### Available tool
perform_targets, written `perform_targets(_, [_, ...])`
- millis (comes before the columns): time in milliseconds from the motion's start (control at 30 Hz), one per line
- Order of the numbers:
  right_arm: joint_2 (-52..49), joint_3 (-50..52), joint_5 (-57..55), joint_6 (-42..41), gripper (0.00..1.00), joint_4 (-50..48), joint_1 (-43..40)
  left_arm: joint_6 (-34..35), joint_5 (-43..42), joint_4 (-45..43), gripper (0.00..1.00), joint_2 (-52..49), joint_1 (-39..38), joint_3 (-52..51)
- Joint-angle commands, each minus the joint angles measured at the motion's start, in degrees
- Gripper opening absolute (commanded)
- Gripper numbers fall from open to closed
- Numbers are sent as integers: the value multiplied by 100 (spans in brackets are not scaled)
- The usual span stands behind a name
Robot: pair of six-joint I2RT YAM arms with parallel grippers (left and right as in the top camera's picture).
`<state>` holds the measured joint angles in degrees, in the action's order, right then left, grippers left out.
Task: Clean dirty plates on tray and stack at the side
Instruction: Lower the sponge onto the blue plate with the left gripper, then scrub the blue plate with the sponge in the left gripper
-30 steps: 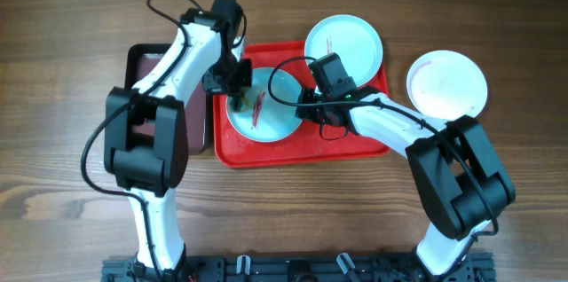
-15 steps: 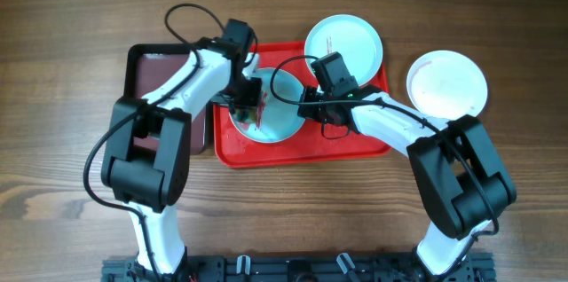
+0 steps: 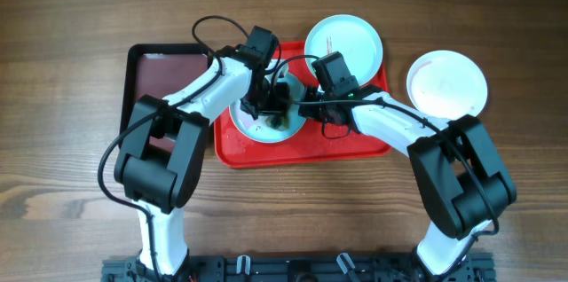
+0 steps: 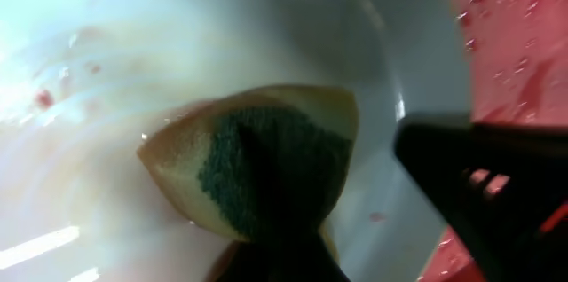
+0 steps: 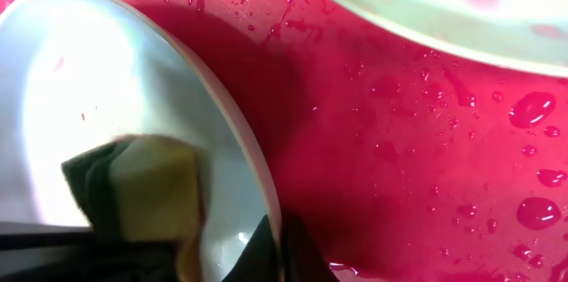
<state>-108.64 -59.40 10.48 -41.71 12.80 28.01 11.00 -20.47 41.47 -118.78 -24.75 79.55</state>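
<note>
A pale light-blue plate lies in the red tray. My left gripper is shut on a yellow and green sponge and presses it onto this plate near its right side. My right gripper is shut on the plate's right rim; the sponge also shows in the right wrist view. A second light-blue plate rests on the tray's far right corner. The white plate lies on the table to the right, with a faint pink smear.
A smaller black-rimmed maroon tray lies left of the red tray. Water drops cover the red tray's floor. Both arms cross over the red tray's middle.
My left gripper has swept the sponge from the plate's left side across to its right side, over the red streak, which no longer shows. The right arm has stayed put on the rim.
</note>
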Motion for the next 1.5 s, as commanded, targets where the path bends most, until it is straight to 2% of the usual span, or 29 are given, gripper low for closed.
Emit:
perform_targets(0, [-142,-50,166,17,4,-26,74,254,-22,-612,4,-487,7,-142])
perform_targets(100, [-142,-50,164,17,4,-26,74,669,809,-1023,4,-487,251,-142])
perform_targets(167, [-142,-50,164,22,4,-4,74,758,1067,-981,4,-487,455,-142])
perform_targets(233, [-142,-50,164,20,4,4,74,802,1209,-721,4,-487,643,-142])
perform_targets(367, [-142,-50,168,15,4,-9,74,1357,1456,-26,4,-487,1073,-142])
perform_targets(467, [-142,-50,173,17,4,-2,74,1366,1456,531,4,-487,1287,-142])
perform_targets(533, [-142,-50,186,17,4,-7,74,1316,1462,861,4,-487,1353,-142])
perform_targets(700, [-142,-50,186,17,4,-13,74,601,1456,1467,4,-485,1362,-142])
perform_targets(900, [-142,-50,205,15,4,-39,72,452,1366,2083,4,-485,1285,-142])
perform_targets(1100, [-142,-50,205,15,4,-42,72,-1281,44,2050,4,-485,490,-142])
perform_targets(1133, [-142,-50,205,13,4,-42,72,-1379,-68,2020,4,-485,378,-142])
perform_targets(1333, [-142,-50,205,15,4,-39,72,-1147,-118,1727,4,-485,-118,-142])
perform_targets(1467, [-142,-50,205,17,4,-39,72,-238,-116,1338,4,-485,-109,-142])
